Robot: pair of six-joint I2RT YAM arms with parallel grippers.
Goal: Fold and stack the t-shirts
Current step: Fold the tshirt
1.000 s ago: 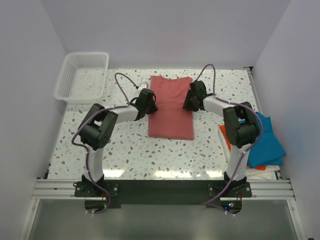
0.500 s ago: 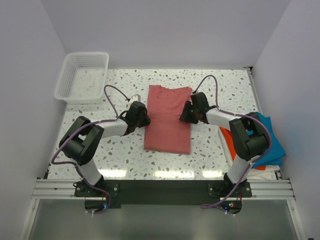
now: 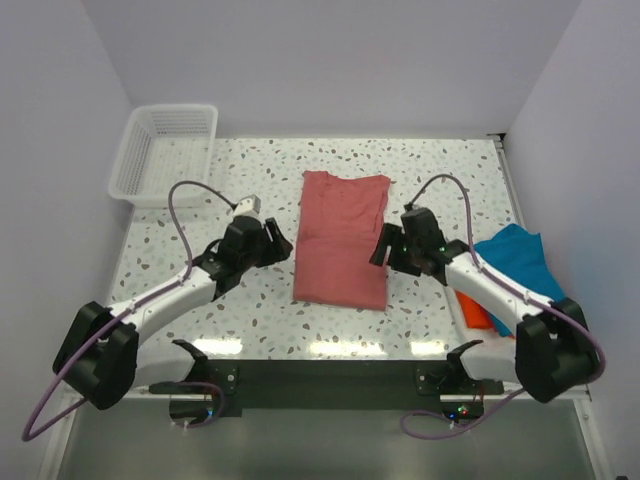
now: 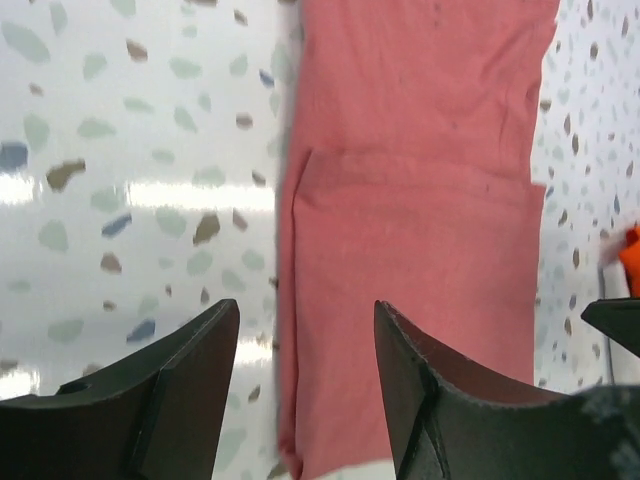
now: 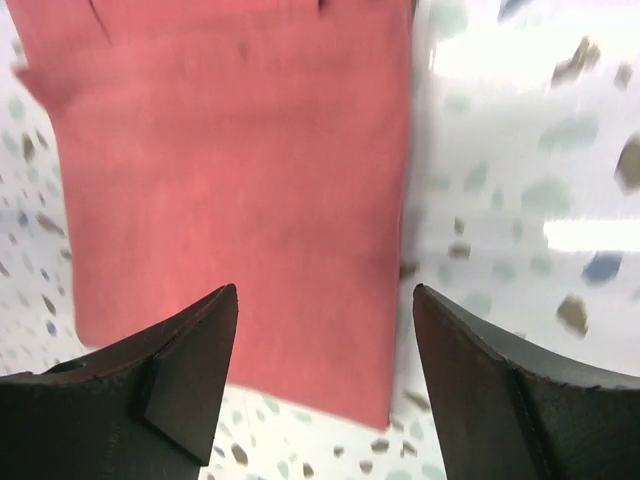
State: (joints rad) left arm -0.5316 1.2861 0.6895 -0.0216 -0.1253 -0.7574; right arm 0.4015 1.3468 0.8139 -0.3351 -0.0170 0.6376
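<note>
**Grippers let go of the red shirt, first fold laid**

Both grippers have drawn back from the long edges of the salmon-red t-shirt toward the near side of the table, and their arms now stretch low and wide. The shirt itself has slid nearer than it lay a second ago.

The left gripper hangs with its fingers spread and nothing between them, just off the shirt's left edge. The right gripper is likewise spread and empty, over the shirt's right edge.

The red shirt lies flat mid-table as a long, narrow rectangle, its sides already folded in; the left wrist view shows an overlapping layer across it. It probably needs at least one crosswise fold before it is a finished bundle.

The teal-blue t-shirt and the bright orange t-shirt sit heaped together at the table's right edge, unfolded, the orange mostly under the teal. No stack exists yet, so most of the job is left. The white mesh basket stands at the far left corner.
</note>
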